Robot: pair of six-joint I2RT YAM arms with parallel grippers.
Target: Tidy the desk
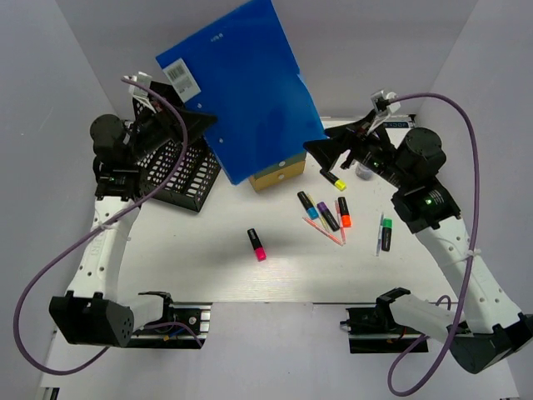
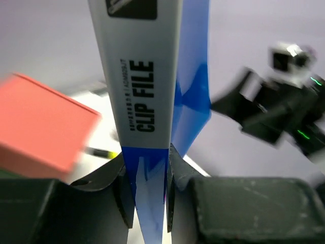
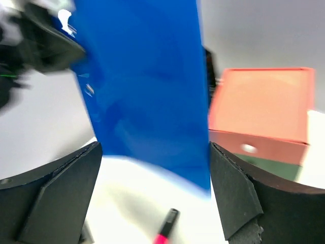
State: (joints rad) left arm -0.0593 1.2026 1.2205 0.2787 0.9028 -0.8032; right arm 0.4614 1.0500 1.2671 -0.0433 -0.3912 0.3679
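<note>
A large blue clip file [image 1: 250, 92] is held up in the air over the back of the white desk [image 1: 208, 275]. My left gripper [image 1: 208, 123] is shut on its left lower edge. In the left wrist view the file's white spine and blue cover [image 2: 147, 76] run up from between the closed fingers of that gripper [image 2: 150, 188]. My right gripper [image 1: 315, 152] stands wide open just off the file's right lower corner. Through the right wrist camera, the blue sheet [image 3: 147, 86] hangs ahead of this gripper [image 3: 155, 173], with nothing gripped.
A black mesh basket [image 1: 179, 171] sits at the back left, and a coral-topped drawer box [image 1: 279, 175] stands behind the file. A pink highlighter [image 1: 256, 244] lies mid-desk. Several highlighters [image 1: 326, 214] and a green pen [image 1: 386, 233] lie right of it, with a yellow one [image 1: 336, 179] near the right gripper.
</note>
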